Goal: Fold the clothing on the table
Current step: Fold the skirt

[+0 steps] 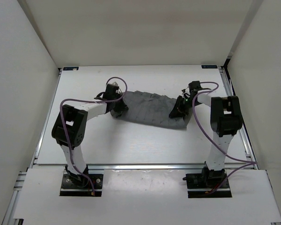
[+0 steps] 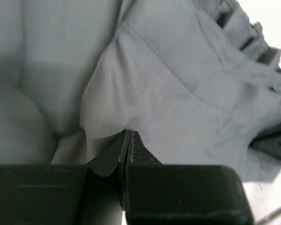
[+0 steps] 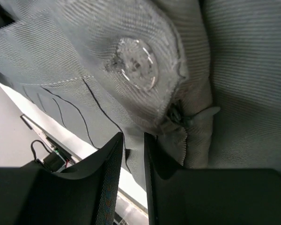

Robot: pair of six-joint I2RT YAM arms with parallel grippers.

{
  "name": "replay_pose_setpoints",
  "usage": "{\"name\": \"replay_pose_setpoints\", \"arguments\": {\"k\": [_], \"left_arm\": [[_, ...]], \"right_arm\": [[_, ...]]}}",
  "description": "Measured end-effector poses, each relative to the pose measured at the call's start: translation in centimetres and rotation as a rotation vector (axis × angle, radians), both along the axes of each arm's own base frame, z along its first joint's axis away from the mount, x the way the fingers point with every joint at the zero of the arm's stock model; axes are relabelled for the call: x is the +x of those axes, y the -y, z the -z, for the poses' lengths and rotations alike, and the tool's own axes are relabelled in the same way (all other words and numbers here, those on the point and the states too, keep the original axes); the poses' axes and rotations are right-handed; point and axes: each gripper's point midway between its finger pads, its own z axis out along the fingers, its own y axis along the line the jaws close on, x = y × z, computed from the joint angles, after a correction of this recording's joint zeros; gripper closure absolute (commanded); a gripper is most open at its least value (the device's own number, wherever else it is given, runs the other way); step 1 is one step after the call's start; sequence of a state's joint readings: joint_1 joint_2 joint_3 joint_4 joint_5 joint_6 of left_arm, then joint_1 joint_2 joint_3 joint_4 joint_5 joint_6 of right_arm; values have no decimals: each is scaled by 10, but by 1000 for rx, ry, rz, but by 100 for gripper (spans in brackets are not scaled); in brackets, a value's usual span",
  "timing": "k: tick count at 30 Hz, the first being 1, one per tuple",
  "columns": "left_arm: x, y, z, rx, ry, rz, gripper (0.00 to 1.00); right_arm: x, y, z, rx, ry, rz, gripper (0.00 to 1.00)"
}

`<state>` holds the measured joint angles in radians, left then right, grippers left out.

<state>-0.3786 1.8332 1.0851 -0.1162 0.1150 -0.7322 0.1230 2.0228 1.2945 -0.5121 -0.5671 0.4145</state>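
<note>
There is one table (image 1: 131, 145), and on it lies one gray piece of clothing (image 1: 152, 108) with one clear button (image 3: 136, 63). Two robot arms stand at the table's near edge, the left arm (image 1: 70, 131) and the right arm (image 1: 225, 117), each with one gripper, making two: the left gripper (image 2: 128, 136) and the right gripper (image 3: 133, 136). Two purple cables loop above the table, the left cable (image 1: 117, 78) and the right cable (image 1: 200, 123).

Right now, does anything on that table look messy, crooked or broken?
Only the clothing: it lies crumpled in a wrinkled strip on the table, one fold pinched in the left gripper. I see no tears or spills.
</note>
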Motion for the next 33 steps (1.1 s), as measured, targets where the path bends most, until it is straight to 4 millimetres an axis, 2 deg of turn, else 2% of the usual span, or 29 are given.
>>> {"name": "replay_pose_setpoints", "arguments": {"k": [4, 7, 12, 17, 20, 21, 22, 26, 27, 28, 29, 31, 33], "left_arm": [[8, -3, -1, 68, 11, -13, 94], [3, -13, 5, 121, -3, -32, 94], [-31, -36, 26, 199, -70, -46, 95], [-49, -37, 27, 224, -65, -33, 96], [-61, -31, 27, 229, -60, -7, 96], [-64, -29, 26, 230, -62, 2, 95], [-65, -28, 26, 230, -62, 7, 95], [-67, -31, 15, 218, -59, 12, 73], [-66, -34, 11, 214, -55, 5, 65], [-63, -39, 1, 210, -43, -5, 61], [-55, -46, -14, 195, -21, -23, 52], [-41, -58, -38, 177, 28, -60, 48], [-29, -79, -63, 161, 90, -109, 37]], "right_arm": [[-8, -1, 1, -19, -26, -8, 70], [-18, 1, -1, -38, -40, -13, 70], [-42, 11, -10, -85, -61, -3, 69], [-54, 25, -22, -110, -50, 29, 67], [-53, 38, -30, -120, -32, 70, 51], [-52, 44, -34, -124, -18, 88, 41], [-52, 48, -37, -127, -9, 101, 40], [-49, 65, -51, -153, 56, 132, 38], [-48, 70, -53, -156, 67, 145, 38], [-48, 75, -55, -161, 74, 154, 38], [-48, 78, -56, -165, 78, 161, 38], [-50, 84, -57, -173, 83, 172, 38], [-53, 88, -56, -176, 75, 180, 38]]}}
